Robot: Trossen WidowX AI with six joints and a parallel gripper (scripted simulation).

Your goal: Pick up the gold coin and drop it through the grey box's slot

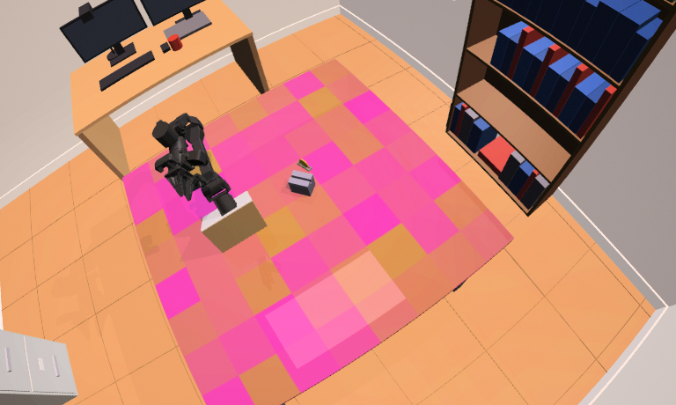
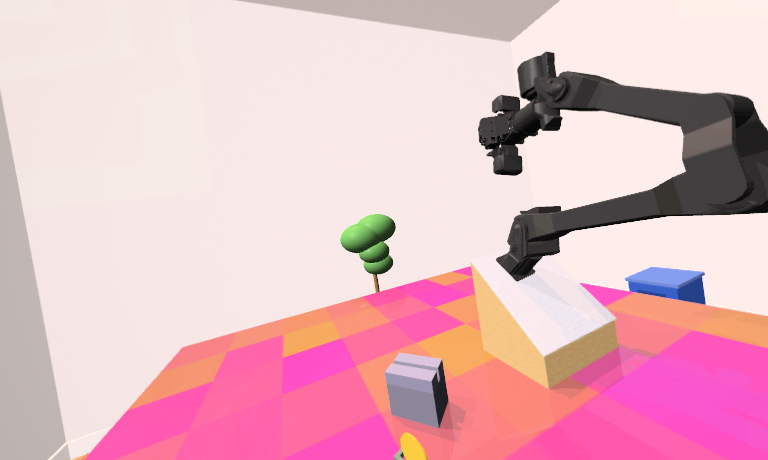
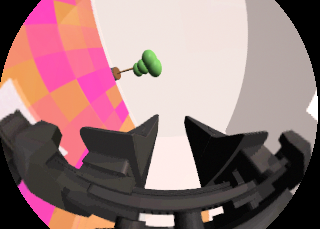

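Note:
The gold coin [image 1: 302, 162] [image 2: 412, 446] stands on edge in the small dark-green holder [image 1: 305, 167] [image 2: 398, 454], which is cut off at the bottom of the exterior view. The closed grey box [image 1: 301, 186] [image 2: 413, 401] stands beside them, with a narrow slot along its lid. My gripper [image 3: 171, 119] is partly open, with nothing between its fingers. It is high in the air on the desk side of the arm's base, far from coin and box. Neither coin nor box shows in the wrist view.
The arm stands on a wedge-shaped block [image 1: 240, 228] [image 2: 512, 330] beside the box, on a pink and orange checkered surface [image 1: 371, 218] [image 2: 317, 367]. A desk [image 1: 209, 41] and a bookcase [image 1: 528, 127] stand beyond it. A green tree [image 2: 359, 238] [image 3: 148, 58] is in the background.

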